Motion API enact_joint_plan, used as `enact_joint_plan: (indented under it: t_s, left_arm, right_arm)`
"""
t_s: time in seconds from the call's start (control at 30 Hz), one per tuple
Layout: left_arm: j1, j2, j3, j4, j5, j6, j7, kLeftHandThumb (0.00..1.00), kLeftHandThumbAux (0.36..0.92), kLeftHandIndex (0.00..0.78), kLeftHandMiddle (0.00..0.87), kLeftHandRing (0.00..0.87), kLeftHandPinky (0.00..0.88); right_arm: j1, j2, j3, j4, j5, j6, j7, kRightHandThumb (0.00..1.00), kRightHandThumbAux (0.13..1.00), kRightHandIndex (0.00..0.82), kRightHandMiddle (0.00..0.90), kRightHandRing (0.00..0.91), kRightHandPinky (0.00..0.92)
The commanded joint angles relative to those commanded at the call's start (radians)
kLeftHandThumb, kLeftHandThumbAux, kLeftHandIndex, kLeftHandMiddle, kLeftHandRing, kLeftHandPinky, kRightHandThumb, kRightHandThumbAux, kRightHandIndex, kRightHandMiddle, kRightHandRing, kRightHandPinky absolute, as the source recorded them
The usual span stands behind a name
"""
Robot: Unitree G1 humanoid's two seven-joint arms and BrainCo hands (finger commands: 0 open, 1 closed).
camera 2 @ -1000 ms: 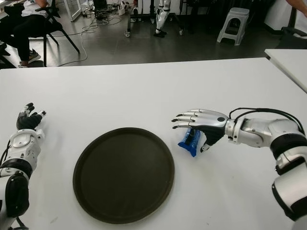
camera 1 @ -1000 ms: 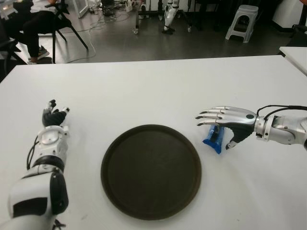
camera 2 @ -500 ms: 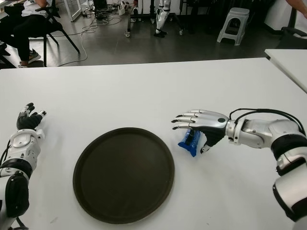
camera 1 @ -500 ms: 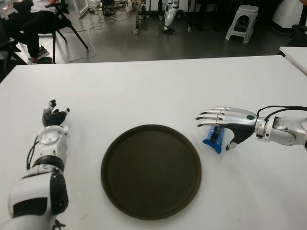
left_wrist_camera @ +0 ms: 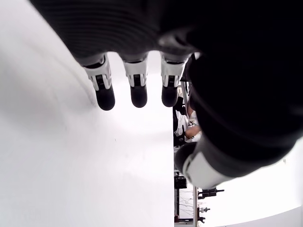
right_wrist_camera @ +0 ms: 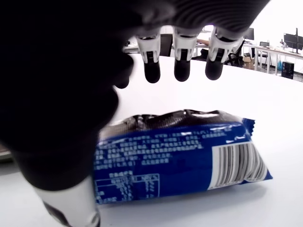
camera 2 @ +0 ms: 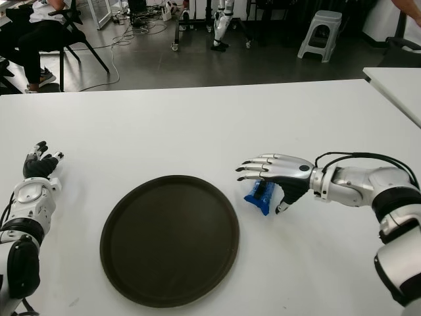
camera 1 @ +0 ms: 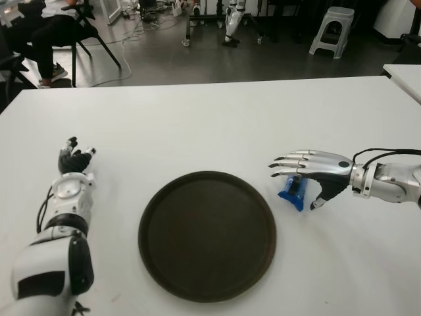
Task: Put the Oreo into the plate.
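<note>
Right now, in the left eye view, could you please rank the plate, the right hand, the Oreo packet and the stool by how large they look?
1. Plate, by far the largest.
2. Right hand, open above the packet.
3. Stool, though distance shrinks it.
4. Oreo packet, partly hidden under the hand.

A white table [camera 1: 197, 125] lies under the fingers; beyond it stand a grey stool [camera 1: 332, 29] and a black chair [camera 1: 89, 33].
</note>
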Motion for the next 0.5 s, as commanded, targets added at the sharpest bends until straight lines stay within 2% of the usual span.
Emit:
enact_joint_plan:
  t_s: [0.3,0.5]
  left_arm:
    - [0.001,-0.002,0.011,0.000,-0.007,-0.002,-0.008,0.004,0.821,0.000,0.000,0.004,0.040]
    - [0.001,-0.003,0.015,0.000,-0.006,-0.001,-0.006,0.010,0.823,0.000,0.000,0.000,0.037]
  right_arm:
    - [0.006,0.004,0.004,0.007,0.002,-0.008,0.001,0.000,0.854,0.000,0.000,0.000,0.000]
    - [0.016,0.016,0.020,0.011,-0.021,0.020,-0.034,0.000,0.855,0.000,0.000,0.000,0.000]
